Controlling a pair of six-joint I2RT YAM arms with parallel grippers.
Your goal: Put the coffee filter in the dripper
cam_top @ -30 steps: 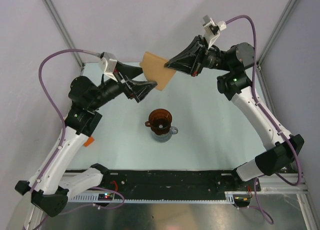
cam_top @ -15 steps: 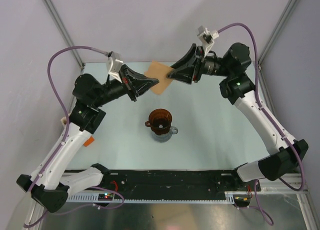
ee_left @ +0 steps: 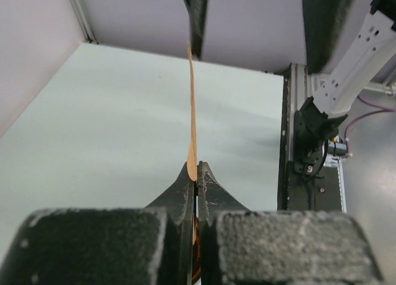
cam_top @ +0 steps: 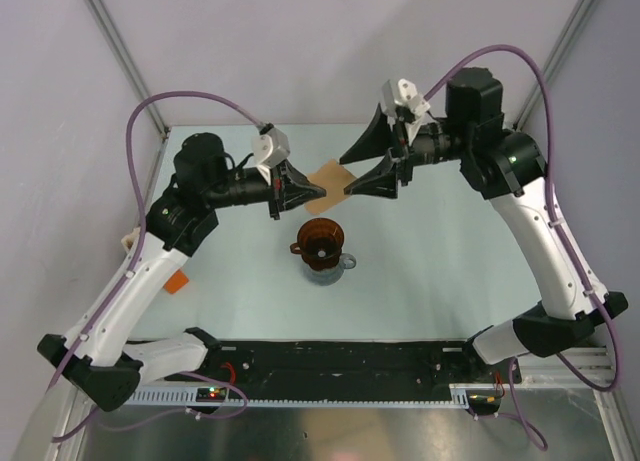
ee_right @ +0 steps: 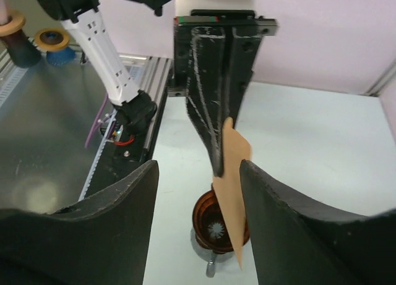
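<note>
The coffee filter [cam_top: 331,176] is a flat tan paper held on edge in the air, just above and behind the dripper [cam_top: 320,241]. My left gripper [cam_top: 318,189] is shut on its left edge; in the left wrist view the filter [ee_left: 192,112] rises edge-on from the closed tips of that gripper [ee_left: 197,172]. My right gripper [cam_top: 355,166] stands open around the filter's other end. In the right wrist view the filter [ee_right: 234,192] hangs between the spread fingers of the right gripper [ee_right: 199,198], over the reddish-brown dripper [ee_right: 213,223].
The dripper sits on a grey base with a small handle [cam_top: 345,263] at the table's middle. A small orange box [cam_top: 178,283] lies by the left arm. A black rail [cam_top: 330,356] runs along the near edge. The enclosure walls stand close behind.
The left gripper shut on the filter and the right gripper opened, letting it go. Both arms swung inward, carrying the filter nearer to the dripper.
</note>
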